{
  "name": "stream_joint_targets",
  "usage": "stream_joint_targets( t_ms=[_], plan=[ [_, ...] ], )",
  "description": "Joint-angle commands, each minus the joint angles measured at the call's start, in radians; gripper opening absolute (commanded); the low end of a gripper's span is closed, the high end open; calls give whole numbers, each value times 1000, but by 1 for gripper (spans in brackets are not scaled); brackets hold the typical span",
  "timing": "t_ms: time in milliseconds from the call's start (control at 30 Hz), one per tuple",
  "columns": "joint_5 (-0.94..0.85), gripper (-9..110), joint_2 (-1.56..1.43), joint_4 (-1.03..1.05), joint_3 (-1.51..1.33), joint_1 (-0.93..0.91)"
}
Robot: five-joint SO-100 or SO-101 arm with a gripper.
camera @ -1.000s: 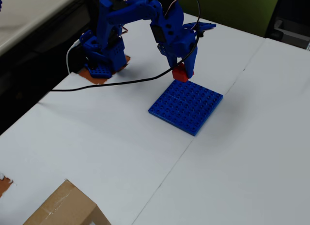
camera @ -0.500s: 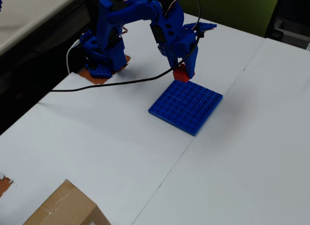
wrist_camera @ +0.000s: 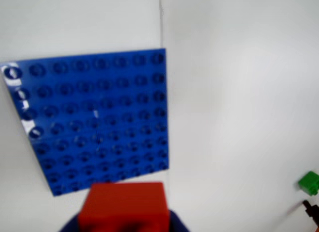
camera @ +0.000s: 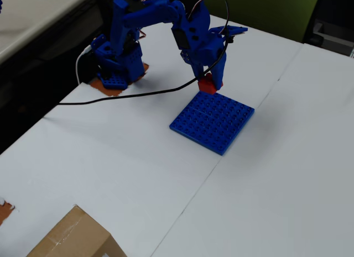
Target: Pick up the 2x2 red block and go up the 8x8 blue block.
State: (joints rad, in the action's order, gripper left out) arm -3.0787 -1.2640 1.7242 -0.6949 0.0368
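The small red block [wrist_camera: 123, 206] fills the bottom middle of the wrist view, held between my blue gripper fingers. In the overhead view my gripper [camera: 208, 83] is shut on the red block [camera: 207, 86] and holds it just above the far corner of the blue baseplate [camera: 213, 121]. The blue baseplate [wrist_camera: 94, 119] lies flat on the white table, left of centre in the wrist view, with its studs facing up. The block's studs are hidden from both views.
A small green brick [wrist_camera: 309, 182] lies at the right edge of the wrist view, with a dark red-black piece [wrist_camera: 311, 210] below it. A cardboard box [camera: 72, 237] sits at the bottom left of the overhead view. A black cable [camera: 138, 95] runs from the arm near the gripper.
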Motion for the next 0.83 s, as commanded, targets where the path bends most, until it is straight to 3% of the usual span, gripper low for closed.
stream_joint_targets(
  t_ms=[0,800],
  plan=[
    [-83,10,-12,-21,38,14],
    [-86,11,15,-49,37,20]
  ],
)
